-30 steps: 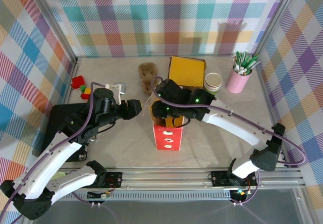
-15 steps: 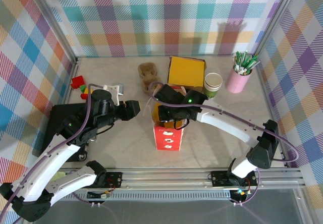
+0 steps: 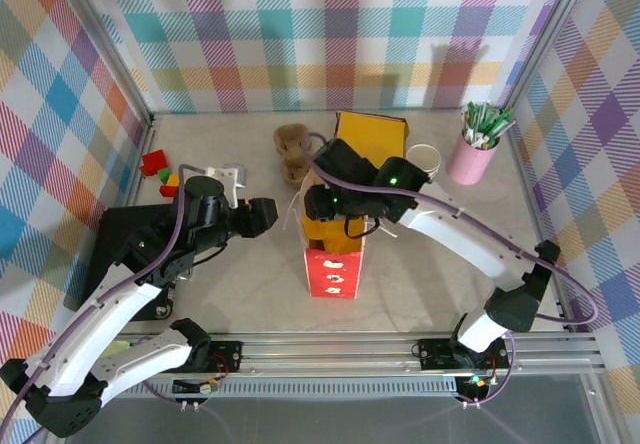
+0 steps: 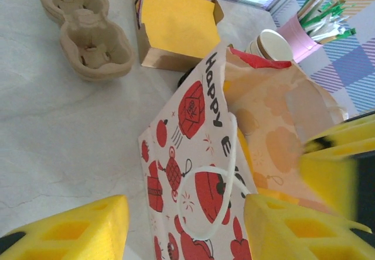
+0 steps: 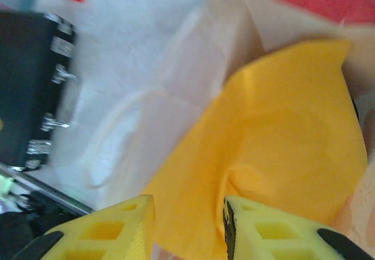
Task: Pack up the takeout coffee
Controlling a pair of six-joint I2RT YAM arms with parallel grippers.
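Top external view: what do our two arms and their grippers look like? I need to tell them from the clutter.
The left arm and right arm are alike: white links, black joint housings, a purple cable looped alongside each. A green light glows on the right one. The left gripper and right gripper have blocky yellow fingers with square recesses.

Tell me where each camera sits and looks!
Top camera: above and behind the robot, looking down at the table; the left arm and right arm show.
Left wrist camera: on the left arm, looking past its left claw at the red-and-white gift bag.
Right wrist camera: on the right arm, looking past the right claw into that bag at yellow paper.
Shared: top and left wrist views both show the coffee cup.
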